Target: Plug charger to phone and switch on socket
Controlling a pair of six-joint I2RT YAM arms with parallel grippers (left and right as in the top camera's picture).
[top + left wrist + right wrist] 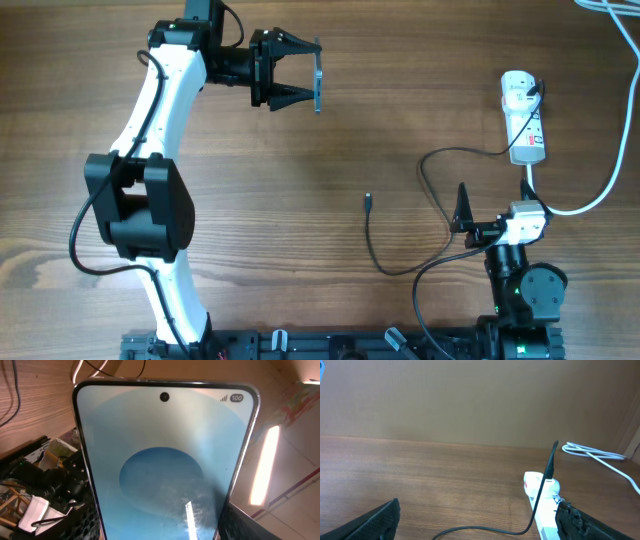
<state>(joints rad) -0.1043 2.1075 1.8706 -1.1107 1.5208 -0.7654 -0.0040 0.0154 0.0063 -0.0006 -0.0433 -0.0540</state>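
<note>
The wooden table (400,60) fills the overhead view. The white left arm (150,120) reaches up the left side of the frame, and the left fingers (314,75) are closed on the phone (317,88) at upper centre-left. From overhead the phone is seen edge-on, as a thin pale sliver between the two black fingers.

In the left wrist view the phone's face takes up about the middle half of the frame. It has a dark rounded bezel and a pale blue screen with a deeper blue disc low in the middle. A punch-hole lens sits at top centre, and signal bars and a "100" badge are at upper right. Dark textured parts flank its lower corners.

The socket (524,120) lies on the table at upper right, a white elongated strip with small markings. A black plug (535,92) is seated in it near its top end. A thick white cord (610,190) sweeps from it along the right edge.

The right fingers (477,507), at lower right of the overhead view, are spread wide and hold nothing.

The charger (465,150), a thin black cable, runs left from the socket and loops down across the table. Its connector tip (368,202) lies free near the centre, well apart from the phone.
</note>
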